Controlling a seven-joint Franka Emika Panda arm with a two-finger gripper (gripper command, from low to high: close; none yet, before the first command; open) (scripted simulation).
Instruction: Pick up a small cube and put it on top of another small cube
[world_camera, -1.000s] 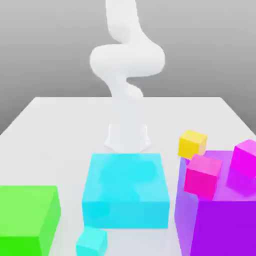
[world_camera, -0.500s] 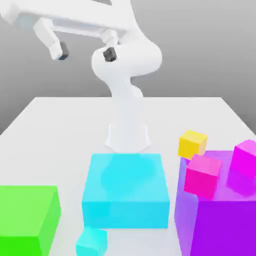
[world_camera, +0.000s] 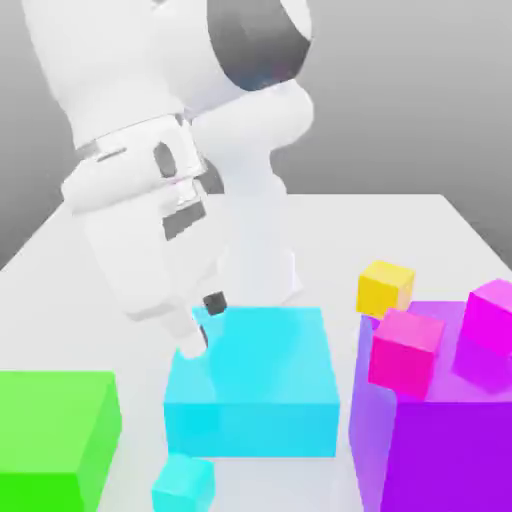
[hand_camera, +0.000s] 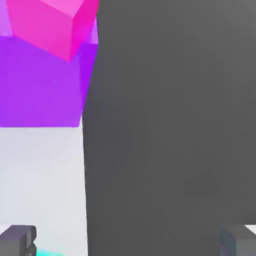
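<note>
The small cyan cube (world_camera: 183, 483) sits on the table at the front, just ahead of the large cyan block (world_camera: 255, 380). The small yellow cube (world_camera: 385, 287) rests on the back left corner of the purple block (world_camera: 440, 425), at the exterior view's right. My gripper (world_camera: 203, 322) hangs low over the back left corner of the large cyan block, well behind the small cyan cube. Its dark-tipped fingers (world_camera: 214, 301) stand apart with nothing between them. In the hand view my gripper (hand_camera: 129, 242) is open, with its fingertips (hand_camera: 17, 241) at the picture's two sides.
A large green block (world_camera: 55, 435) stands at the front on the exterior view's left. A pink cube (world_camera: 405, 350) and a magenta cube (world_camera: 492, 315) lie on the purple block (hand_camera: 40, 85). The pink cube (hand_camera: 50, 20) appears in the hand view too. The white arm (world_camera: 150, 150) looms over the table's middle.
The arm has swung down from high at the exterior view's upper left to just above the large cyan block. The gripper stayed open. No cube has moved.
</note>
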